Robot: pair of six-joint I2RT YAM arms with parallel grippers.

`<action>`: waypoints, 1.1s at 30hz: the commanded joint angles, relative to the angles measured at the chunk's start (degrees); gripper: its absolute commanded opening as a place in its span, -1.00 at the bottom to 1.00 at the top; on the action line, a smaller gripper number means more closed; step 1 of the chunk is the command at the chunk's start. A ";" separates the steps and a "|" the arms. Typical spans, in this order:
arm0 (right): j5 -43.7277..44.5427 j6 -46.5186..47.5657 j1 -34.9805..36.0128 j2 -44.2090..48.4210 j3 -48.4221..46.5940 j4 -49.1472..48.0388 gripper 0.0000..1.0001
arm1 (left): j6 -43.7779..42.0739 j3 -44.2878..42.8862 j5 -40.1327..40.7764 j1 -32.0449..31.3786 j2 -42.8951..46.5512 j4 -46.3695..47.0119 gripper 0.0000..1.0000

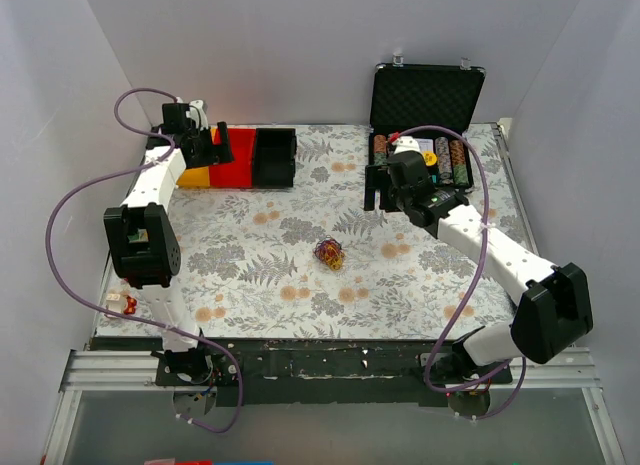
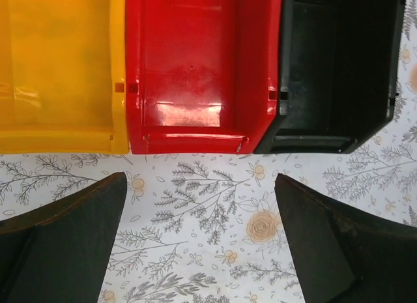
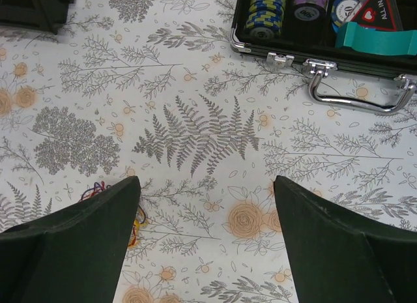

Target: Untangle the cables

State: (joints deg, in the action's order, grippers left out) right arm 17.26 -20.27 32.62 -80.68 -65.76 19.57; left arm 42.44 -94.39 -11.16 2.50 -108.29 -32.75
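Observation:
The cables [image 1: 329,253] are a small tangle of yellow, red and dark thin wires on the flowered cloth near the table's middle. In the right wrist view only an edge of the tangle [image 3: 133,222] shows, mostly hidden behind the left finger. My right gripper [image 1: 385,199] is open and empty, hovering behind and to the right of the tangle, near the case. In its own view the right gripper [image 3: 205,186] has wide-apart jaws over bare cloth. My left gripper [image 1: 192,137] is open and empty at the far left over the bins; the left gripper [image 2: 201,186] shows only cloth between its jaws.
A yellow bin [image 2: 58,68], a red bin [image 2: 195,68] and a black bin [image 2: 339,62] stand in a row at the back left. An open black case [image 1: 425,125] with poker chips [image 3: 268,13] stands at the back right, its metal handle [image 3: 355,98] facing forward. White walls surround the table.

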 commanded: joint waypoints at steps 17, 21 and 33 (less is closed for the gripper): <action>-1.43 1.37 2.36 7.56 9.06 -8.93 0.85 | 3.35 -20.21 9.49 0.05 -14.75 -2.22 0.96; -2.93 1.38 2.53 8.53 10.30 -10.96 0.85 | 3.09 -20.48 9.66 0.05 -16.68 -1.44 0.96; -5.74 1.03 2.62 8.61 12.23 -14.38 0.79 | 0.37 -17.77 13.00 0.13 -20.29 3.30 0.64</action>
State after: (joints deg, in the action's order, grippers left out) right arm 13.34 -19.31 34.96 -73.54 -54.61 9.10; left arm 44.34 -113.03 -0.19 2.50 -129.82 -32.38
